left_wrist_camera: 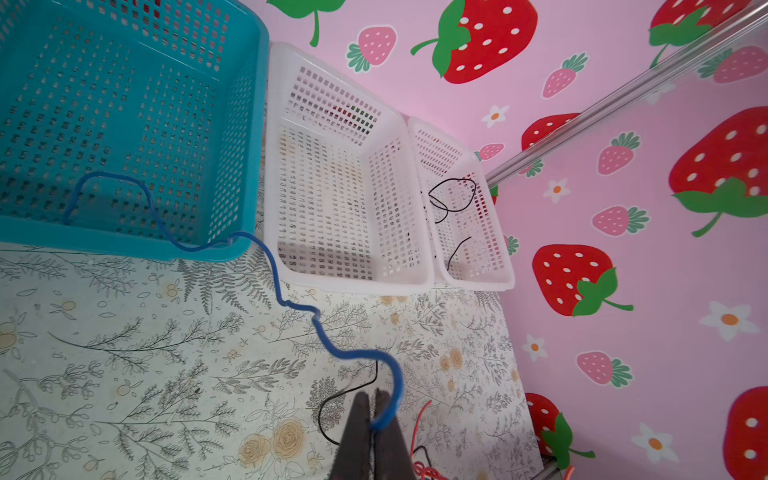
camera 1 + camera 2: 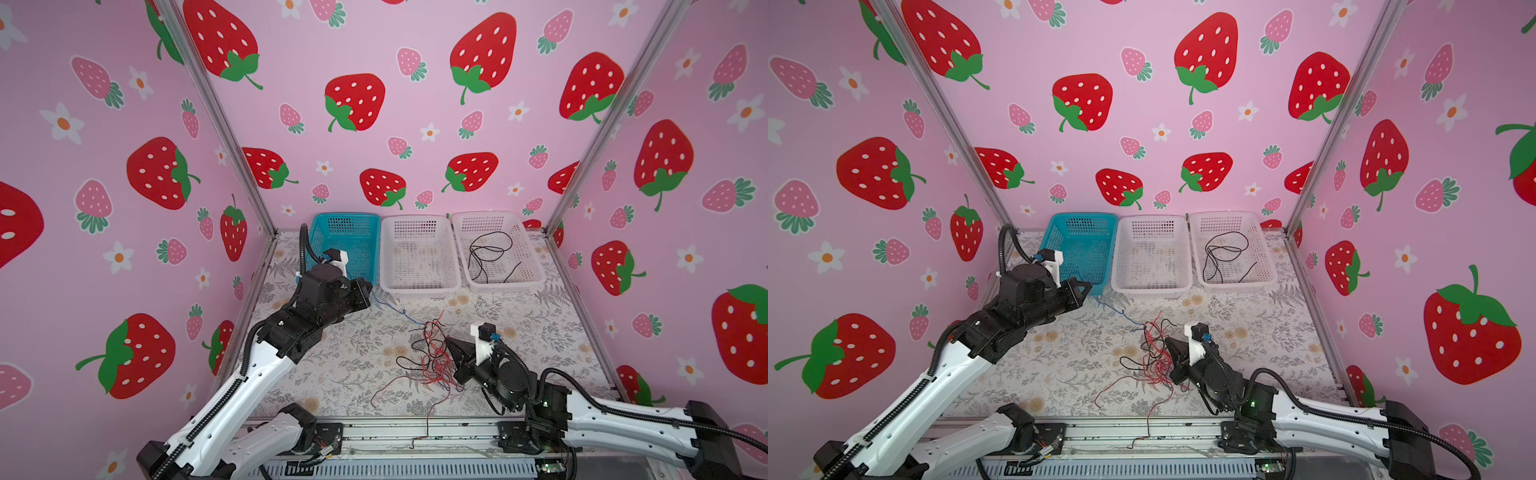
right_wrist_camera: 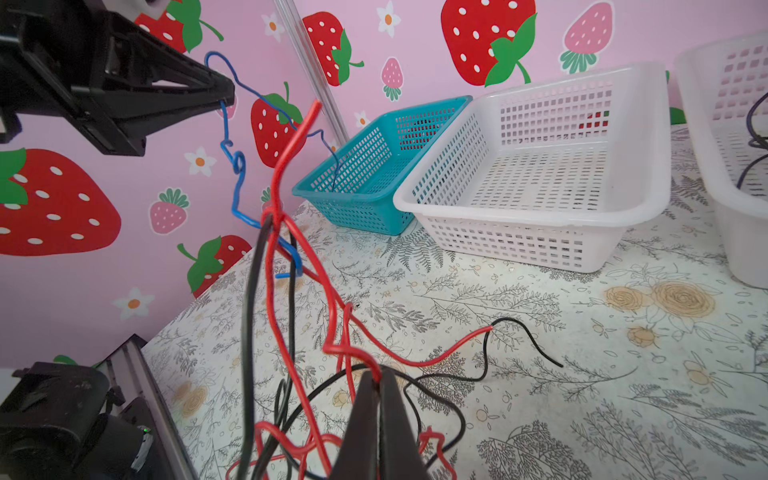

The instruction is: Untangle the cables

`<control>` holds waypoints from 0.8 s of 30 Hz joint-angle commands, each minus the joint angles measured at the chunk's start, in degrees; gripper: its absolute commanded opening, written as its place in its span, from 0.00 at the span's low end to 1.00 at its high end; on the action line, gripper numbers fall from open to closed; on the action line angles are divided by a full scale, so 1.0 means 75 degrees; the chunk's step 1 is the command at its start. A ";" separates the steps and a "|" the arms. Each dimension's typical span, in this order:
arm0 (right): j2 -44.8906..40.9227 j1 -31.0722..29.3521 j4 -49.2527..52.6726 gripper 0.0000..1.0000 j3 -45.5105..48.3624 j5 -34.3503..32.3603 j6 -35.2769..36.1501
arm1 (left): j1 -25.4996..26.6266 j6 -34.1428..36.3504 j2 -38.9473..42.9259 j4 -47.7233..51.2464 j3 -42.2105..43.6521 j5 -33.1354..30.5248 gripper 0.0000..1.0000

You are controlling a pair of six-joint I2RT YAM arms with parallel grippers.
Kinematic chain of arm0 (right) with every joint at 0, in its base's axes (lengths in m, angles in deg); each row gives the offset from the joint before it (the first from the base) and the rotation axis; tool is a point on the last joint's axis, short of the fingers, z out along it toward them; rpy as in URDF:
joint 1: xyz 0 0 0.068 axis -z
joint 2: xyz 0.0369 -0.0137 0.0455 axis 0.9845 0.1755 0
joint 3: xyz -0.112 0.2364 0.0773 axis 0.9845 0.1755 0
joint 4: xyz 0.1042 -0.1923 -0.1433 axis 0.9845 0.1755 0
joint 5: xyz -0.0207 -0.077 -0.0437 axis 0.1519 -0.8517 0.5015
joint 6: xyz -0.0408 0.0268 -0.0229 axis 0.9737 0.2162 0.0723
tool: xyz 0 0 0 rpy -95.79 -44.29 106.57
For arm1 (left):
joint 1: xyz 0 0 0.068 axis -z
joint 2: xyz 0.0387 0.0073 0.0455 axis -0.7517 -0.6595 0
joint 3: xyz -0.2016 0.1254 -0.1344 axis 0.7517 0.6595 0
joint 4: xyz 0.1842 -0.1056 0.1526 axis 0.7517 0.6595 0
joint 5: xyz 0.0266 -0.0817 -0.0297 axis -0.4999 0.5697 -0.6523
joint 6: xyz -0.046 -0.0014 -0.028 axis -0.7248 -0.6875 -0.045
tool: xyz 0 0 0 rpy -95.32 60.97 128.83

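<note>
The left arm (image 2: 232, 390) reached from the near left toward the far side. Its left gripper (image 2: 368, 292) was up off the table, pointing right, pinched tight on the blue cable (image 1: 316, 324). The right arm (image 2: 631, 419) lay low from the near right, and the right gripper (image 2: 449, 341) pointed left, squeezed tight on a red cable (image 3: 277, 178).

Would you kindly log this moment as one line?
left gripper: shut on blue cable | right gripper: shut on red cable
</note>
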 commanded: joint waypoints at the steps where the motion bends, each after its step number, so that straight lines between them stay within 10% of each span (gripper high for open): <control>1: 0.0199 0.0144 0.0131 0.00 0.0045 0.0188 0.0202 | -0.0108 -0.0493 0.0123 -0.0921 -0.0287 0.0267 0.00; 24: 0.2321 0.0028 -0.1321 0.00 -0.1670 0.0503 0.1125 | 0.1642 -0.2336 -0.0985 -0.2054 -0.1354 0.0150 0.00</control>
